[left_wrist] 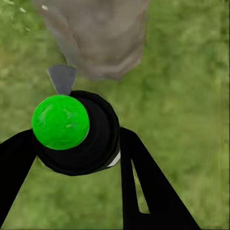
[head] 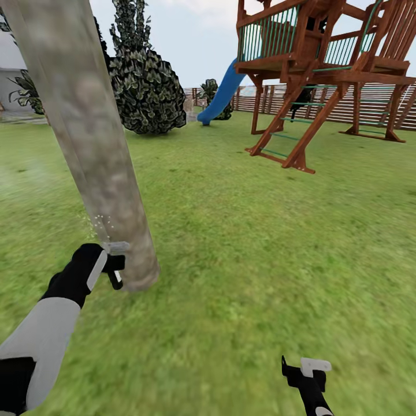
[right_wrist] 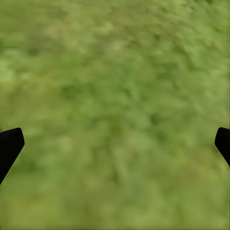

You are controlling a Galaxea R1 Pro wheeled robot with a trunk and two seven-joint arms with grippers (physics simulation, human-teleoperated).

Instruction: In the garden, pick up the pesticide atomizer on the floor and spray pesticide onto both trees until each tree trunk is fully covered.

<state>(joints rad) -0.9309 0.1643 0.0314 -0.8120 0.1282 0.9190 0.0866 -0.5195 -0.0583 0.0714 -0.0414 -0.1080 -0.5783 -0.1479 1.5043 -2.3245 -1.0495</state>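
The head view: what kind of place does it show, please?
Most likely a fenced back garden with a play area: a blurry green grass lawn, a brown wooden play tower with a blue slide, and a brown slatted wooden fence behind it.

The thick mottled grey-tan tree trunk [head: 98, 156] stands directly ahead of the left gripper [head: 117, 264], blocking passage there. Right of the trunk, the blurry green grass floor [head: 248, 242] lies open as far as the brown wooden play tower [head: 323, 75].
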